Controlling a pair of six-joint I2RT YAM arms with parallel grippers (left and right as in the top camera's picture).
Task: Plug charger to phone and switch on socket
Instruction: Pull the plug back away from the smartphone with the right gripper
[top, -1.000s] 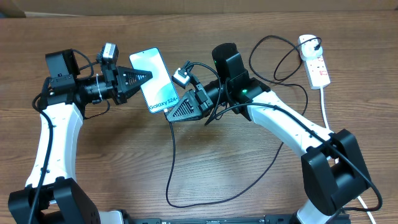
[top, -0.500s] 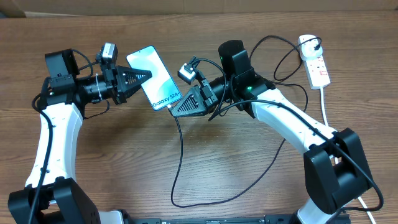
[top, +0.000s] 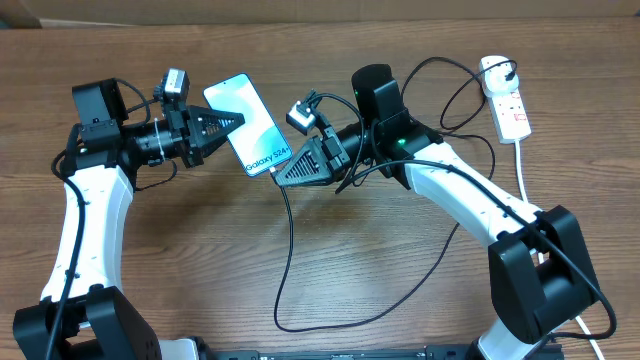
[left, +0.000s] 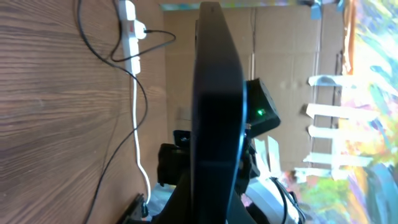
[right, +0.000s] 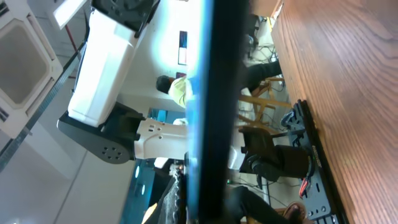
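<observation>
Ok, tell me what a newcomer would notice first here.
The bright blue phone, left of the middle of the table, stands out first, pinched by the left gripper. The right gripper meets its near short edge, with the black charger cable trailing from it in a big loop toward the near edge. A white power strip lies at the far right.

Both arms, the left arm (top: 75, 220) and the right arm (top: 470, 200), wear smooth white link shells joined by bulky black joint housings. A small green light (top: 397, 144) glows on the right arm's black forearm block. The left gripper (top: 238, 121) and right gripper (top: 280, 180) are black ribbed wedges. A silver-grey camera block (top: 176, 82) with thin black cables tops each wrist.
</observation>
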